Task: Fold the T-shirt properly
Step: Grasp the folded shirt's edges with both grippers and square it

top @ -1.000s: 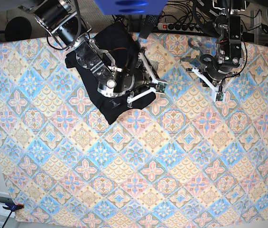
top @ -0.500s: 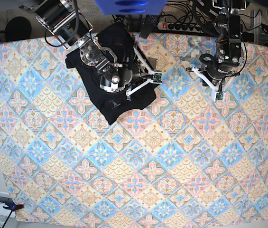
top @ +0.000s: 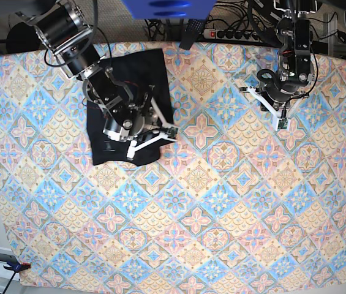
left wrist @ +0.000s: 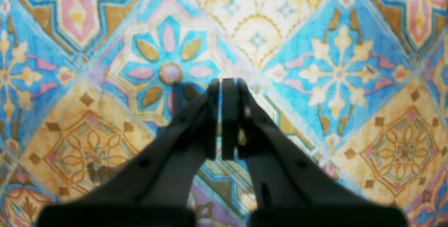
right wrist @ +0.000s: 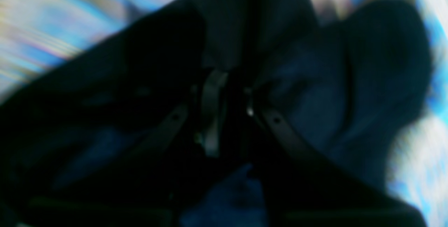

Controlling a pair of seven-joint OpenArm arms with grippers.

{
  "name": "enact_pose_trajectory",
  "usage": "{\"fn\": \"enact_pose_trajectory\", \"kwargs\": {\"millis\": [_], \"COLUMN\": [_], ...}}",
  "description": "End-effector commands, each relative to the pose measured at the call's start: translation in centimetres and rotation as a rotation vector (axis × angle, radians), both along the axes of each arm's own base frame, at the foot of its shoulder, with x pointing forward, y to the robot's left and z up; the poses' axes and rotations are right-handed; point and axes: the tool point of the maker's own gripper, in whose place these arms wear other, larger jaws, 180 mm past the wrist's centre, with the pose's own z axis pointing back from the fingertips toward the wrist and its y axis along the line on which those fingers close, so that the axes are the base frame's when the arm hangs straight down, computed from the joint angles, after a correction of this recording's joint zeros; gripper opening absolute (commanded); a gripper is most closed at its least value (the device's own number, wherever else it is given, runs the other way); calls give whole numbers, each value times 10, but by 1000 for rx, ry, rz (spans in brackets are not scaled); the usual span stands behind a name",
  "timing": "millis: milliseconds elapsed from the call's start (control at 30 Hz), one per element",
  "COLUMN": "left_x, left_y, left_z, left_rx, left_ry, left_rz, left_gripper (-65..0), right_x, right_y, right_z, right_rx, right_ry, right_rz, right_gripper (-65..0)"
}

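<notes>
The folding seems still under way: the T-shirt (top: pixel 127 86) lies as an uneven dark shape at the table's far side, the right gripper (right wrist: pixel 227 115) pinching its cloth, the left gripper (left wrist: pixel 221 118) pressed together, empty.

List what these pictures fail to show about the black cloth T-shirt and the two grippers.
- Black cloth T-shirt: base view, the right arm covers its middle, so the fold is unreadable.
- Right gripper: right wrist view, motion blur and darkness hide any grip.
- Left gripper: shut; tiny in base view.
</notes>
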Motion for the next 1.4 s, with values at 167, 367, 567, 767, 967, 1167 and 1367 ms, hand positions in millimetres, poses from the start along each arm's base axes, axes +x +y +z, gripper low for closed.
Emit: {"fn": "enact_pose_trajectory", "kwargs": {"millis": [167, 367, 567, 767, 967, 1167, 1367], "left_x": [8, 3, -8, -3, 11, -4, -24], "left_y": [-2, -26, -84, -137, -165, -212, -235], "left_z": [9, 7, 2, 8, 19, 13, 6], "left_rx": [-8, -162, -260, -321, -384, -415, -426], "left_ry": [-40, 6, 53, 45, 13, 64, 110], "left_rz": [-2, 11, -117, -218, -214, -347, -426], "left_gripper": [-644, -645, -645, -645, -645, -645, -645], "right_x": [49, 60, 47, 16, -25, -72, -124], "right_y": [-7, 2, 2, -49, -123, -170, -173], "right_z": [34, 53, 83, 94, 93, 73, 50], "right_rx": [7, 33, 115, 112, 27, -57, -92], "right_ry": [-109, -164, -242, -283, -277, -190, -67], "right_rz": [-33, -23, -79, -199, -359, -465, -467], "right_gripper": [-573, -573, -590, -592, -592, -592, -592]}}
